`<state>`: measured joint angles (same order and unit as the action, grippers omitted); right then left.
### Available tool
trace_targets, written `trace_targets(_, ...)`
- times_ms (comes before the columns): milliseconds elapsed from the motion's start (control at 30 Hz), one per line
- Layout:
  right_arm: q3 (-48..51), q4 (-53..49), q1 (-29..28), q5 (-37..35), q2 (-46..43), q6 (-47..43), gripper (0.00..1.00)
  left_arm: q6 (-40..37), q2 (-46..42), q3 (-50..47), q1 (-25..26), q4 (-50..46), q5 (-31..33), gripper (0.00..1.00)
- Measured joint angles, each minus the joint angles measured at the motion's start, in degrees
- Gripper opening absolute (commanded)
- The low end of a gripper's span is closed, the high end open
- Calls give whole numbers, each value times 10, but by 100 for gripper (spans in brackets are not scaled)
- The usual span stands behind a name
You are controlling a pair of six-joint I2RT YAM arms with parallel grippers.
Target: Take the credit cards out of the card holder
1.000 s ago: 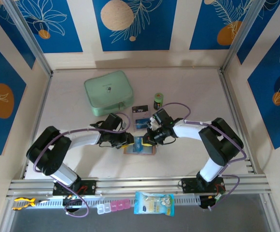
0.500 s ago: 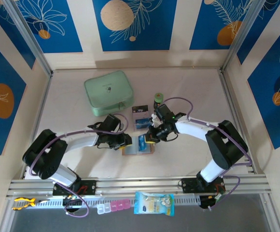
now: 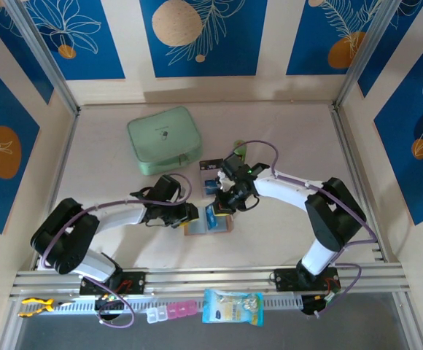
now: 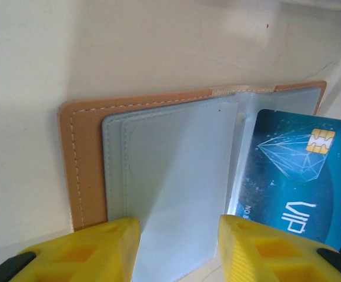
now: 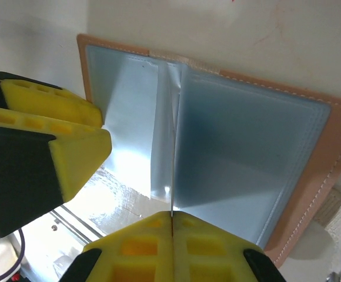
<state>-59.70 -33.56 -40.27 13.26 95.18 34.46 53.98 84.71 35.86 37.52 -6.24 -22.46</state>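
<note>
**A:** The card holder (image 4: pixel 82 164) is seen laid open on the counter (image 4: pixel 100 47), just ahead of the two arm bases. Its left half is straddled by the left gripper (image 4: pixel 179 235). The jaws are set partway apart, empty, with one yellow finger to either side of a clear plastic pocket (image 4: pixel 176 158).

**B:** And the blue card (image 4: pixel 294 176) is pinched edge-on in the right gripper (image 5: pixel 172 226), jaws closed flat on it. The chip end is shown clear, though one edge appears tucked behind the plastic.

**A:** Then the pull is best made straight along the sleeve's opening. If a twist is added, the plastic could be dragged up with the card.

**B:** Agreed. Pressure on the left side is needed too, so that the leather is not lifted off the counter. A slow draw is called for, since the grip is taken on a thin edge and a slip is likely.

**A:** Once freed, the card could be set down by the black card (image 3: pixel 210 165) lying further back.
</note>
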Motion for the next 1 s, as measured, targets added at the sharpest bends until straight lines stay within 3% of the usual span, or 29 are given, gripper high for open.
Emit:
trace_targets(400,-62,-65,-33,-45,49,16,2,7,-15,-15,1,6,0,43)
trace_targets(733,-88,-81,-59,-56,58,47,12,12,-17,-20,1,15,0,43)
trace_targets(1000,-88,-81,-66,-58,71,57,9,12,-17,-21,1,17,0,43)
